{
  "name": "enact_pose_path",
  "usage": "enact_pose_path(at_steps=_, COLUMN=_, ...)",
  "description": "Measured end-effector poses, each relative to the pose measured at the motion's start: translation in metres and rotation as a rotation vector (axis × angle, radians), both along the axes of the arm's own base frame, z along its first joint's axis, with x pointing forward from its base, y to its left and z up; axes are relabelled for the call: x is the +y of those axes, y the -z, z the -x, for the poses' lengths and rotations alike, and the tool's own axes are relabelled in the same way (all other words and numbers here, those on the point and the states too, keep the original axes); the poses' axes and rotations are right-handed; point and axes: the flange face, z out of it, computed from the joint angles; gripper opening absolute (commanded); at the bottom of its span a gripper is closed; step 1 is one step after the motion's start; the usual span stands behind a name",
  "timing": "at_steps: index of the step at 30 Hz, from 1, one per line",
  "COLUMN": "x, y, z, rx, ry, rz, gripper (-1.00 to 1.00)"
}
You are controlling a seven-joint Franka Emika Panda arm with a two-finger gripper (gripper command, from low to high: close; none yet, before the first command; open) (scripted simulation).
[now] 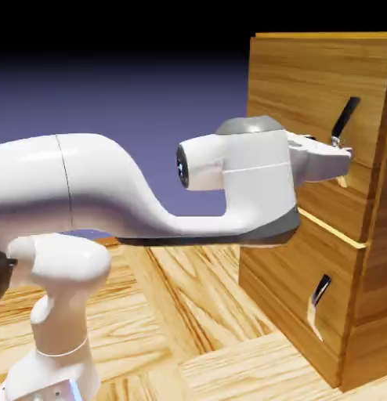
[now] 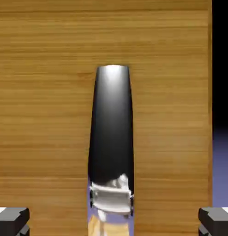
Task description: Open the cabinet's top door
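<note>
Between the spread, empty fingertips of the tool (image 2: 114, 221) lies the top door's handle (image 2: 111, 133), upright against the top door (image 2: 171, 101) ahead; centring it there before closing, then pulling squarely back, should avoid a glancing grip.

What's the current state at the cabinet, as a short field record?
gripper: open, fingertips spread wide on either side of the handle
top door handle: between the fingertips, not clamped; black at one end, shiny silver further along
top door: closed, wood grain
lower door: closed, with its own black-and-silver handle
arm: reaching to the top door's handle
task stage: handle not yet gripped, door not yet opened
</note>
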Motion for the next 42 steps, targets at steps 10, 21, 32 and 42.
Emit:
enact_pose_path(at_steps=10, x=0.022, y=0.000, z=0.053, rx=0.000, ry=0.138, rz=0.001, gripper=-1.00)
enact_pose_path(at_steps=21, x=0.063, y=0.000, z=0.119, rx=0.000, ry=0.329, rz=0.001, gripper=-1.00)
enact_pose_path(at_steps=32, x=0.116, y=0.000, z=0.177, rx=0.000, ry=0.522, rz=0.001, gripper=-1.00)
enact_pose_path(at_steps=42, x=0.155, y=0.000, z=0.208, rx=0.000, ry=0.642, rz=0.001, gripper=-1.00)
